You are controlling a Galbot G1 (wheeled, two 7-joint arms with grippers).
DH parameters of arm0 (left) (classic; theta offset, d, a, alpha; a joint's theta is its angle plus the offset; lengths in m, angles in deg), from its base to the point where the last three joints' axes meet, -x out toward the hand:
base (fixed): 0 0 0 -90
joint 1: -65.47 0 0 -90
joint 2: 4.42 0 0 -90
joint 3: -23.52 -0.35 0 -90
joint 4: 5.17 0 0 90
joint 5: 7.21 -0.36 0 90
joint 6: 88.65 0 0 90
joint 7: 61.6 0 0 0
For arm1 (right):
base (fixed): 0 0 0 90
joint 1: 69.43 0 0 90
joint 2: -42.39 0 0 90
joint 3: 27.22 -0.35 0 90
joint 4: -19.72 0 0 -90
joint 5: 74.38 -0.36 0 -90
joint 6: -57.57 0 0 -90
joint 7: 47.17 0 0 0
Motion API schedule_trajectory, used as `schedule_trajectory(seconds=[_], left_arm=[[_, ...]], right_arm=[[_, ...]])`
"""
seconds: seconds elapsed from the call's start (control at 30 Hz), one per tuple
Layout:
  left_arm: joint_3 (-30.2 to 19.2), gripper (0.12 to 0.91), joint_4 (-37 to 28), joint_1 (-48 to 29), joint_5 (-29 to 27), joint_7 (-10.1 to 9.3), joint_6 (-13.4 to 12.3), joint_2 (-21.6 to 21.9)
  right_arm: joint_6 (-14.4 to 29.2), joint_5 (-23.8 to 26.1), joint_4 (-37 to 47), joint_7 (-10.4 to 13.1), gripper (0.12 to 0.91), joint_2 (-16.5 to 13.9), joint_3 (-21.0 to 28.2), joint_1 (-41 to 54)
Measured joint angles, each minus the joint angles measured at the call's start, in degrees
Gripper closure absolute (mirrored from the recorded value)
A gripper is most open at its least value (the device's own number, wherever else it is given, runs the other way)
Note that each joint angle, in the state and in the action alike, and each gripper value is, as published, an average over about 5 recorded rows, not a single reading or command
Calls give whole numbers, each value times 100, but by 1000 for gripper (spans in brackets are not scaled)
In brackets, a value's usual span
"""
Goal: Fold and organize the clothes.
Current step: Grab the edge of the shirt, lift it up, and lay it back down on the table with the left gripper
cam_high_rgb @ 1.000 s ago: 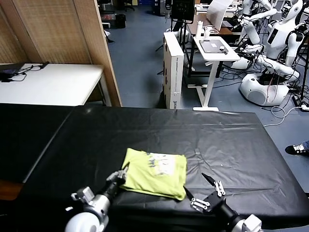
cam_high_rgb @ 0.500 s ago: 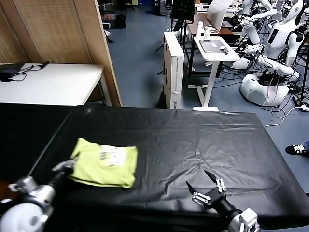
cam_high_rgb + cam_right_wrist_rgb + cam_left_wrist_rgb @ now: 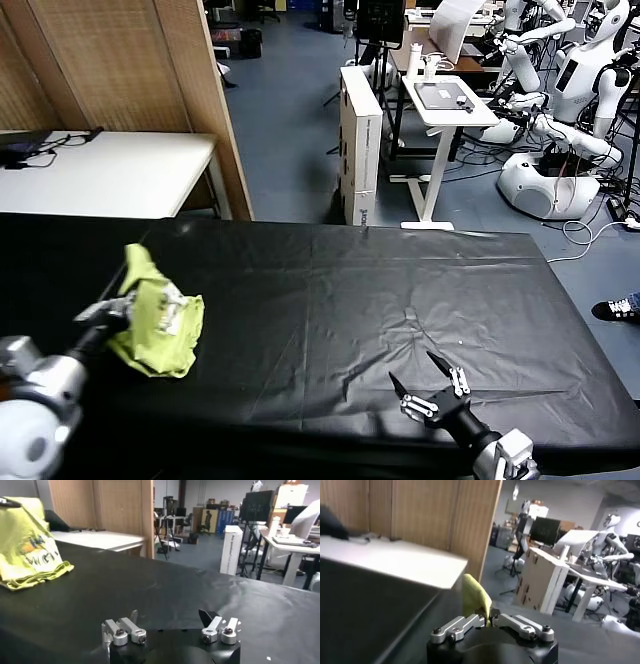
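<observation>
The lime yellow-green T-shirt (image 3: pixel 160 318), folded and bunched, with a small print showing, hangs at the left side of the black table (image 3: pixel 400 280). Its lower edge rests on the table. My left gripper (image 3: pixel 118 305) is shut on its near-left edge. In the left wrist view a strip of the shirt (image 3: pixel 476 599) stands pinched in the gripper (image 3: pixel 489 616). My right gripper (image 3: pixel 428 380) is open and empty, low over the table's front right, far from the shirt. The right wrist view shows the open gripper (image 3: pixel 170 617) and the shirt (image 3: pixel 30 545) far off.
A white table (image 3: pixel 110 170) and a wooden partition (image 3: pixel 130 60) stand behind the left end of the black table. A white cardboard box (image 3: pixel 358 140), a small white desk (image 3: pixel 445 100) and other robots (image 3: pixel 560 120) stand on the floor beyond.
My left gripper has pulled the shirt from the front middle of the table far to the left, and it now hangs bunched and partly lifted. The right gripper has barely moved.
</observation>
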Motion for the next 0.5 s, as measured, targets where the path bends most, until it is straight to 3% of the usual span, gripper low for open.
schedule_trajectory(seconds=[0.17,0.33,0.4,0.5], left_arm=[[-1040,847,-469,-100,-153,-8,-67,-572],[-1522,842,-842,-249,-268,-14,-104,-794],[-1598,796,-880,-293,-297,-10,-99,-797],[-1630,638,-835,-295,-381,49,-97,-753]], right_arm=[[-26,37,31,19,118,67,48,41],[-196,-210,20,21,118,53,161,168],[-332,-420,-10,23,118,13,205,230],[-587,-825,-87,88,118,-64,257,324]])
